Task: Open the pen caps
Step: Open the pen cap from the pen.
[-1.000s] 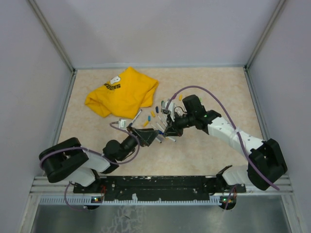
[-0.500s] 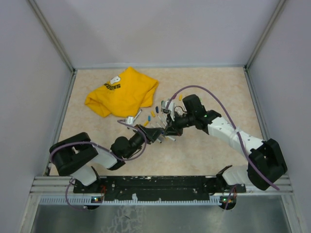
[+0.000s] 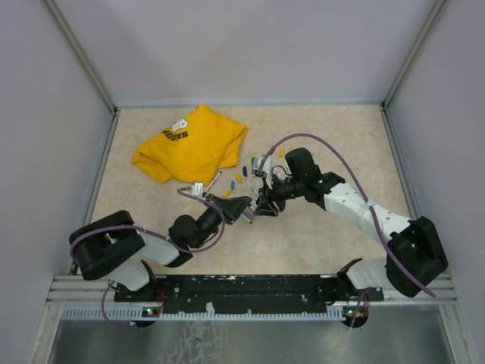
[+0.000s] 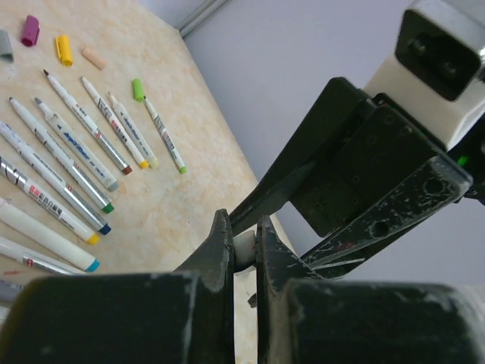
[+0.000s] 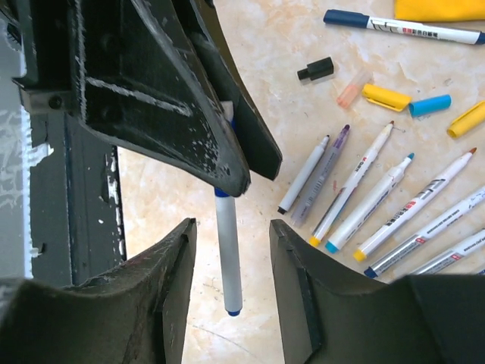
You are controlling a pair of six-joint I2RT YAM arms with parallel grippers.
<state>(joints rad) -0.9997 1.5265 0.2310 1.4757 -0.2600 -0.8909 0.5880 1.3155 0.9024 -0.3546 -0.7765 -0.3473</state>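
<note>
Leftmost, the left gripper (image 4: 242,227) has its jaws pinched tight on a white pen (image 5: 227,258). Beside it, the right gripper (image 5: 231,227) hangs with its jaws spread either side of that pen, touching nothing. Further right, loose pens (image 5: 352,182) and caps (image 5: 386,96) lie on the tabletop (image 3: 303,243).

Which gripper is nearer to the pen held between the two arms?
Left: the left gripper is shut on the pen at one end. The right gripper is open, its fingers on either side, not touching.

Left arm (image 3: 189,227), right arm (image 3: 341,199) meet over pens (image 3: 241,179) (yellow T-shirt (image 3: 193,144) beyond).
</note>
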